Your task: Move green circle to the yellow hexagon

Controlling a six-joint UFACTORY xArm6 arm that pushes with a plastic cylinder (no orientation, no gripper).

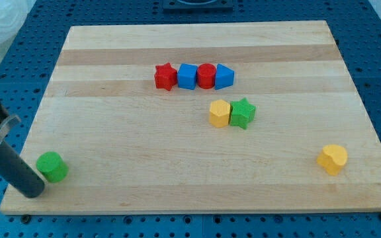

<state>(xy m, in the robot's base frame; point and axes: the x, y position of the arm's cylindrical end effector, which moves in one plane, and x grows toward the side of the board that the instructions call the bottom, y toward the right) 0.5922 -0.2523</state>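
Where the counter (197, 178) reaches lower left of frame: green circle (51, 166), just right of my tip (33, 193). Yellow hexagon (219, 113) mid-frame, touching green star (243, 113). No jaws fitted.

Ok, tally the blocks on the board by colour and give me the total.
Red: 2, the red star and the red cylinder.
Blue: 2, the blue cube and the blue block at the row's right end.
Yellow: 2, the yellow hexagon and the yellow block.
Green: 2, the green star and the green circle.
Total: 8.
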